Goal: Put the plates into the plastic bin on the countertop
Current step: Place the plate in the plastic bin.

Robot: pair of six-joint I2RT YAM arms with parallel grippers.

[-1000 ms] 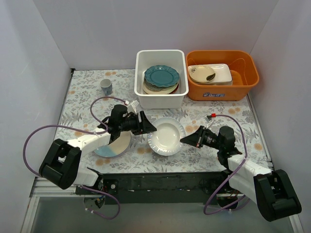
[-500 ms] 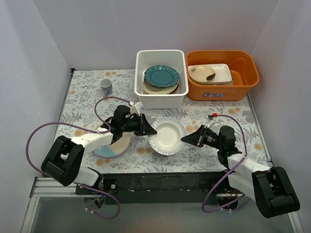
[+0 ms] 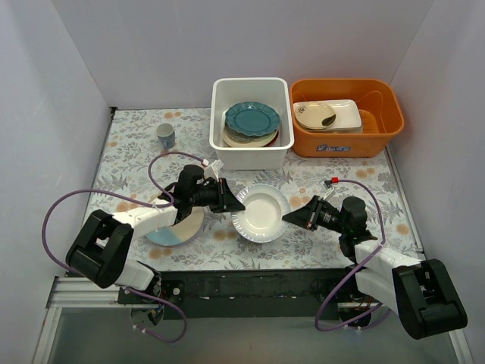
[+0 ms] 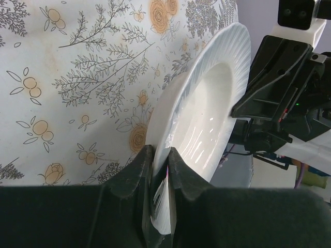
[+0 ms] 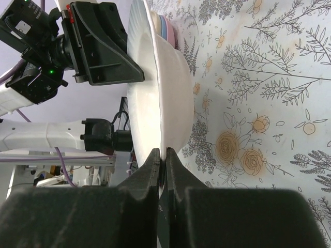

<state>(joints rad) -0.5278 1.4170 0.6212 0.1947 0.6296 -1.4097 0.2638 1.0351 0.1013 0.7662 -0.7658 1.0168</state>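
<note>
— What is the setting, seen from above?
— Plain pale walls box in a desk (image 3: pixel 129 155) printed with grey ferns and orange flowers. At its far edge sits the white plastic bin (image 3: pixel 250 158), with a teal plate (image 3: pixel 252 117) on top of the stack inside it. An orange tub (image 3: pixel 379 142) stands just beside the bin on the right, and a mug (image 3: pixel 166 135) is off to the left.
— And the plate being handled?
— The white plate (image 3: pixel 260 212) lies in front of the bin, apart from it, right between the two arms. The left claw (image 3: pixel 233 205) meets its left rim and the right claw (image 3: pixel 289 218) its right rim. A cream-and-blue plate (image 3: pixel 178 231) lies under the left arm.
— What does the left wrist show?
— The left claw (image 4: pixel 159 155) is nearly closed, its two fingers pinching the plate's rim, one on each face. The plate is tilted against the fern print, and the right claw sits at the opposite rim.
— And the right wrist?
— The right claw (image 5: pixel 163 157) is clamped almost fully closed on the thin rim. The plate's bowl bulges to the right, and the left claw is across from it.
— Is the plate off the desk?
— I cannot tell.
</note>
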